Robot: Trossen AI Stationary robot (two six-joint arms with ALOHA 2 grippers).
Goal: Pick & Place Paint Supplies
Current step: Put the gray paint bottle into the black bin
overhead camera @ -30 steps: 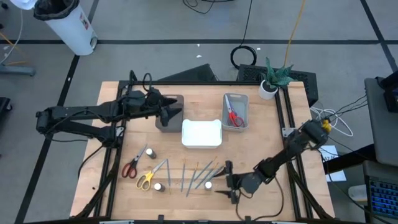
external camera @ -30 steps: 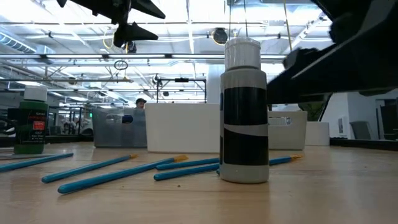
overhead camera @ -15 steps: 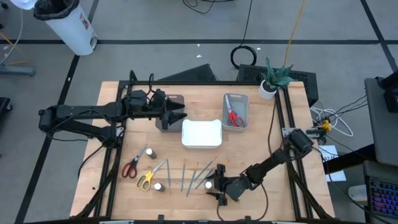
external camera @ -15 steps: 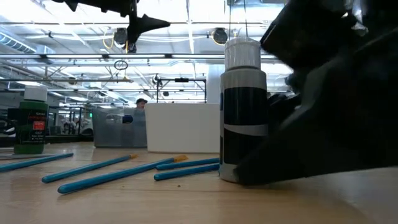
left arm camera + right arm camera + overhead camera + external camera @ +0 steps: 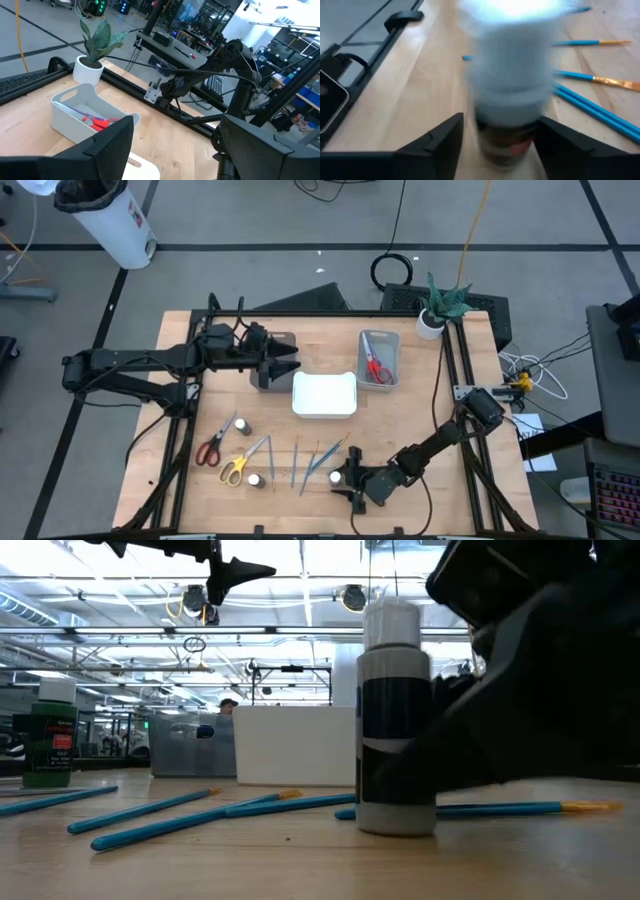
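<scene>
With the right gripper (image 5: 495,145) spread wide around the upright paint bottle (image 5: 395,720), closing off-centre could topple it toward the brushes (image 5: 305,463) at ten o'clock.

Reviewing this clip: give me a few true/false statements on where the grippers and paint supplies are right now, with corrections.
1. The right gripper is down at the table's front edge, its fingers either side of a paint bottle. True.
2. That paint bottle lies on its side. False: it stands upright on the table.
3. The left gripper holds yellow scissors. False: its open fingers are empty, by the dark tray; the yellow scissors lie on the table.
4. Red scissors lie in the grey tray. True.
5. The white tray holds brushes. False: nothing shows in it.
</scene>
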